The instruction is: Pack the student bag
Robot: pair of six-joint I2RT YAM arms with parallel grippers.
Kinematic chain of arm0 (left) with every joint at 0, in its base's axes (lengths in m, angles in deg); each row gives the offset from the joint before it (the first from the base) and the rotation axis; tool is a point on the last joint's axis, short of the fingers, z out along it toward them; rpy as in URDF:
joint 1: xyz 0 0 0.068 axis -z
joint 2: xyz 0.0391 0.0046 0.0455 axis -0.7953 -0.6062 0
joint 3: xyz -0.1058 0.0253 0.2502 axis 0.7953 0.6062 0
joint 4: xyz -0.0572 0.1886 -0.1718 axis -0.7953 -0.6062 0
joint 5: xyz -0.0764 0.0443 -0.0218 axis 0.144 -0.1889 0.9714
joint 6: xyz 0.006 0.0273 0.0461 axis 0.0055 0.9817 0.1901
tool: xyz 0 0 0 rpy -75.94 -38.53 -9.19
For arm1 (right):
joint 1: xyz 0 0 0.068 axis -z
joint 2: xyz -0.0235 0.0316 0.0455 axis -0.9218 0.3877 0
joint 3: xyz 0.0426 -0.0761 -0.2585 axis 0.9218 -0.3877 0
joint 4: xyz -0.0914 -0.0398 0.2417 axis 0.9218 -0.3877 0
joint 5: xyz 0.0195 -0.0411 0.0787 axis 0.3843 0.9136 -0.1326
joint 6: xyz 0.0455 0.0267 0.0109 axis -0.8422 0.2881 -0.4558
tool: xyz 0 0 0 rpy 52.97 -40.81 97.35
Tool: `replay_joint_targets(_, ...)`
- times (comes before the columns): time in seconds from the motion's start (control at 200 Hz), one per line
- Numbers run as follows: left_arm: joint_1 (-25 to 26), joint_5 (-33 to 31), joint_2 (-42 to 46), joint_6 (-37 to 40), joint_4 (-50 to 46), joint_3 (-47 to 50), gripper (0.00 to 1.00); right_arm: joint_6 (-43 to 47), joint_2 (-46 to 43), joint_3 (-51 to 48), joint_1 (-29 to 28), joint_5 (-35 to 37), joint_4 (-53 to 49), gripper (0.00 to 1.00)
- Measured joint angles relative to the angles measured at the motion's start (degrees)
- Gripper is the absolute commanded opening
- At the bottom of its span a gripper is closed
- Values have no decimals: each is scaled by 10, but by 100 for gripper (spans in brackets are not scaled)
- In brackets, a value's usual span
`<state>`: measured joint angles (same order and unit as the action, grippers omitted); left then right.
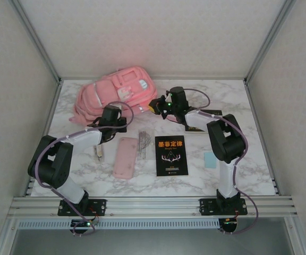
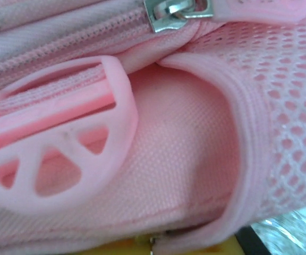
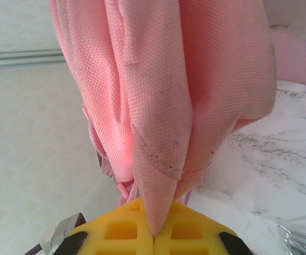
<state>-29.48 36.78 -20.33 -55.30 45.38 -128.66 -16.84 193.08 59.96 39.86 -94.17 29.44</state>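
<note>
The student bag point(image 1: 116, 95), a big soft pink backpack, lies at the back left of the marble table. My left gripper point(image 1: 112, 118) is at its near edge. In the left wrist view the left gripper point(image 2: 153, 245) is pressed into the bag point(image 2: 185, 159), its yellow pads shut together on a fold of pink fabric below a metal zipper slider point(image 2: 174, 11) and a pink plastic buckle point(image 2: 52, 138). My right gripper point(image 1: 158, 104) is at the bag's right side. Seen from its wrist, the right gripper point(image 3: 154, 234) is shut on a pinched point of the bag's fabric point(image 3: 169, 79), which it lifts.
On the table in front lie a flat pink pencil case point(image 1: 125, 156), a black book point(image 1: 171, 155), a clear ruler point(image 1: 145, 142), a small white item point(image 1: 98, 151) and a light blue piece point(image 1: 210, 159). A dark flat item point(image 1: 209, 113) lies under the right arm.
</note>
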Motion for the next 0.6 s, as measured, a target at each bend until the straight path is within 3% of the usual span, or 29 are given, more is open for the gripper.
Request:
replay_joint_targets(0.125, 2, 47, 2, 0, -34, -23, 0, 12, -2, 0, 14, -12, -12, 0)
replay_joint_targets(0.16, 5, 56, 2, -1, -47, -33, 0, 12, -2, 0, 19, -16, -16, 11)
replay_joint_targets(0.205, 10, 66, 2, -3, -64, -48, 0, 10, -2, 0, 25, -19, -17, 39)
replay_joint_targets(0.245, 16, 70, -1, -7, -81, -64, 0, 9, -2, 0, 32, -19, -16, 55)
replay_joint_targets(0.395, 39, 75, -30, -26, -134, -127, 0, 5, -23, -17, 68, -6, -16, 81)
replay_joint_targets(0.601, 81, 82, -93, -45, -178, -187, 0, -1, -113, -96, 76, 17, -27, 83)
